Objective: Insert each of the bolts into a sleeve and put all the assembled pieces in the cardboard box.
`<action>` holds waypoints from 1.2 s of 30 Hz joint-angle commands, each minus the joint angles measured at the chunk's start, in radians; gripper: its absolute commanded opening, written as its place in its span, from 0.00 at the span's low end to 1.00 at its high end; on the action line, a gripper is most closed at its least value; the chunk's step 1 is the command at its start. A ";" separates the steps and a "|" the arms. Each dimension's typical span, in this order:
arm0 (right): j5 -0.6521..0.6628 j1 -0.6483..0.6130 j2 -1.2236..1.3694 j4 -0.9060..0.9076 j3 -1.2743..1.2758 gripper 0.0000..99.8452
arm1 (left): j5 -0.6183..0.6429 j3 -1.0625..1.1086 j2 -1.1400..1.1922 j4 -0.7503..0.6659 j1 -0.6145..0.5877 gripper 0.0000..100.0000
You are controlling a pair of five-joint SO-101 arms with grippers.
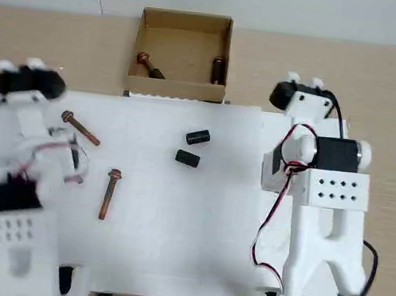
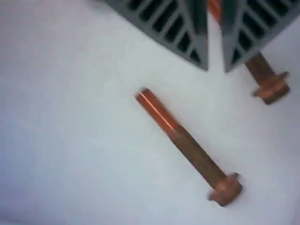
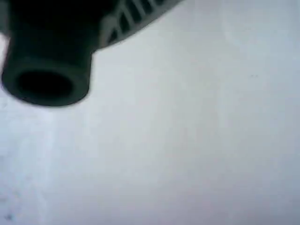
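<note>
Right tool (image 3: 61, 33) clamps a sleeve (image 3: 47, 70), bore exposed, likely for insertion. Left tool (image 2: 214, 56), almost closed and empty, hangs over a bolt (image 2: 268, 83) in front of the cardboard box (image 1: 176, 87).

Readable text, numbers, signs: none on any surface.
Brown cardboard box (image 1: 176, 87) at 12 o'clock on the bench: plain walls, no legible print.
</note>
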 commanded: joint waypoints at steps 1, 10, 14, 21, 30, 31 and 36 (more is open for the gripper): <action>-0.012 0.045 -0.038 0.002 0.005 0.01 | 0.069 -0.143 0.152 0.025 -0.048 0.01; -0.012 0.108 -0.038 0.002 0.005 0.01 | 0.270 -0.188 0.405 0.098 -0.071 0.01; -0.012 0.116 -0.038 0.002 0.005 0.01 | 0.379 -0.205 0.488 0.086 -0.072 0.01; -0.014 0.116 -0.035 0.002 0.005 0.01 | 0.390 -0.291 0.563 0.080 -0.072 0.01; -0.014 0.116 -0.036 0.002 0.005 0.01 | 0.390 -0.325 0.669 0.086 -0.074 0.03; -0.014 0.116 -0.036 0.002 0.005 0.01 | 0.390 -0.325 0.674 0.086 -0.074 0.05; -0.014 0.116 -0.036 0.002 0.005 0.01 | 0.391 -0.325 0.680 0.080 -0.089 0.09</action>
